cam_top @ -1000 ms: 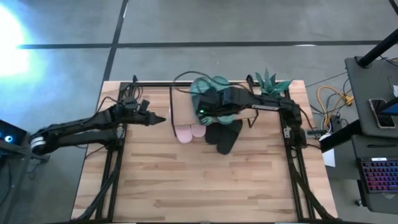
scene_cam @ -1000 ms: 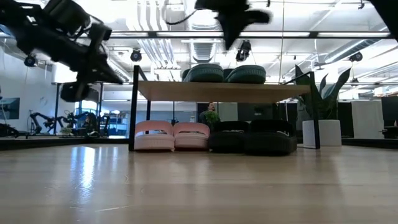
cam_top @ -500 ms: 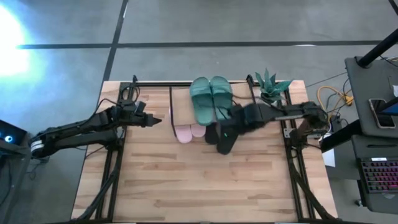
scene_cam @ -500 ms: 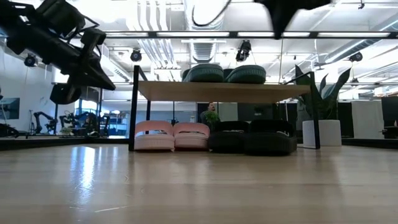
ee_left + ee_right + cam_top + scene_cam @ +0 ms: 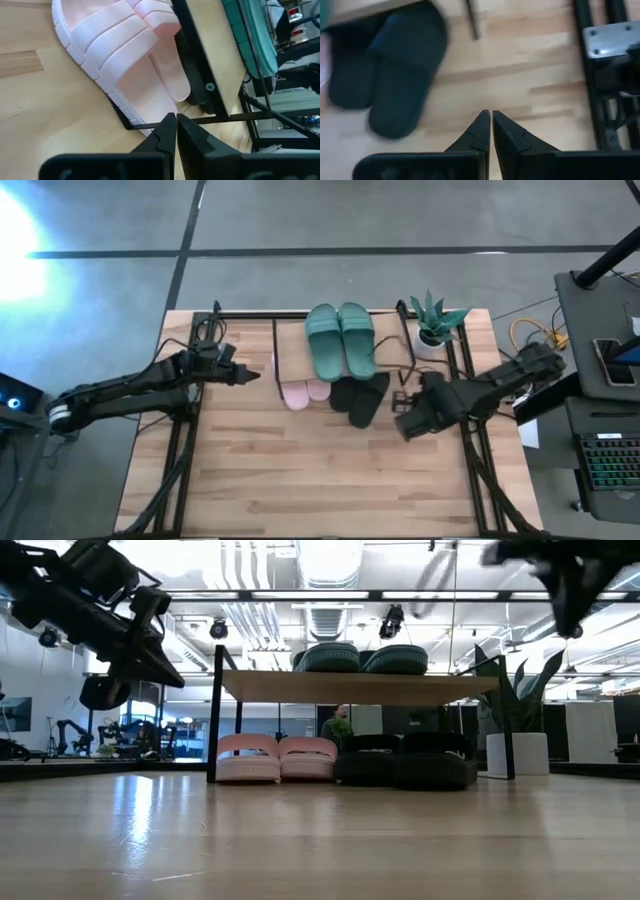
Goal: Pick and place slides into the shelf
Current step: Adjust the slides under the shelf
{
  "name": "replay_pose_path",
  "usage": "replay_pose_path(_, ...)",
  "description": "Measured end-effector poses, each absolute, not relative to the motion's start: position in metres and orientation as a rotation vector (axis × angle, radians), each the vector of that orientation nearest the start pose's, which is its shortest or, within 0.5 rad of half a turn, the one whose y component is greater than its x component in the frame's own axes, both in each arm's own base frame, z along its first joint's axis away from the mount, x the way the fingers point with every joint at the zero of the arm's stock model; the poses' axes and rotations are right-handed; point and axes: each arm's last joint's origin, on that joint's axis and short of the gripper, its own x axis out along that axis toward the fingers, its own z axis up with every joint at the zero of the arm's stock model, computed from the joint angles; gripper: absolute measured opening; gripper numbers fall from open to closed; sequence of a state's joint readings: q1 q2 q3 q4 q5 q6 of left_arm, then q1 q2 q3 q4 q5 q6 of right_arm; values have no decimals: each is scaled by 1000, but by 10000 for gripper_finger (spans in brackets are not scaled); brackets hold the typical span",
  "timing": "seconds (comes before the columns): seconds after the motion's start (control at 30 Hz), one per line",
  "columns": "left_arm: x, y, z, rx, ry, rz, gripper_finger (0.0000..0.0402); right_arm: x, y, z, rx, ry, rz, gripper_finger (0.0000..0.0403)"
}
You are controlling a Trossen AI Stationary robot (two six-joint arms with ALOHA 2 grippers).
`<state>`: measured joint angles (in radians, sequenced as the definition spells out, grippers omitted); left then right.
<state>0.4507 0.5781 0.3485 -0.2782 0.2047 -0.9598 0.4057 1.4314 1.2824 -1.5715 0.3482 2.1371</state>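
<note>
left tool [image 5: 252, 374] raised above the worktop [image 5: 300, 480] just beside the shelf [image 5: 291, 354], arm stretched in from the left edge, fingers pressed together and empty; in its wrist view, tips [image 5: 172, 129] pointing at the pink slides [image 5: 125, 55] and the shelf's black wire frame [image 5: 200, 75]. right tool [image 5: 405, 425] hanging over bare wood to the right of the shelf, near the black slides [image 5: 360, 397] but apart from them, arm bent back toward the right edge; fingers [image 5: 480, 131] shut, holding nothing.

dark green slides [image 5: 340, 340] lying side by side on the shelf's wooden top board. pink slides [image 5: 303, 391] tucked under the board, toes poking out at the front. black slides next to the pink pair under the same board, one sticking out farther onto the worktop at a slant. in the low view, pink pair [image 5: 278, 758] and black pair [image 5: 405, 760] in a row beneath the board [image 5: 350, 687], green pair [image 5: 362, 658] on top.

potted plant [image 5: 437, 320] standing at the back right corner, beside the shelf. black rails [image 5: 180, 450] running along both sides of the worktop. cables [image 5: 530, 340] and a keyboard [image 5: 610, 465] off to the right.
</note>
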Motion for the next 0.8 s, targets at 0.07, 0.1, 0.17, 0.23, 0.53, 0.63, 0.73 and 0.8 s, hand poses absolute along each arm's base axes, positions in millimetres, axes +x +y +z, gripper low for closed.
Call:
replay_pose_path(0.07,124,53,204,-1101,335,457,0,191,71,286,1046,809,-1481,12)
replay_pose_path(0.1,124,53,204,-1102,335,455,0,184,67,283,1058,779,-1499,12)
replay_pose_path(0.17,125,53,203,-1108,344,446,0,169,58,280,1087,713,-1525,12)
replay_pose_path(0.23,125,53,203,-1112,353,438,0,156,48,279,1115,671,-1533,12)
replay_pose_path(0.53,129,55,199,-1147,376,450,0,125,11,292,1165,313,-1500,12)
replay_pose_path(0.63,130,55,198,-1150,386,454,0,127,8,291,1153,312,-1477,12)
replay_pose_path(0.73,131,56,197,-1153,394,458,0,132,5,285,1129,327,-1491,12)
replay_pose_path(0.8,131,56,197,-1151,390,455,0,136,3,280,1125,329,-1490,12)
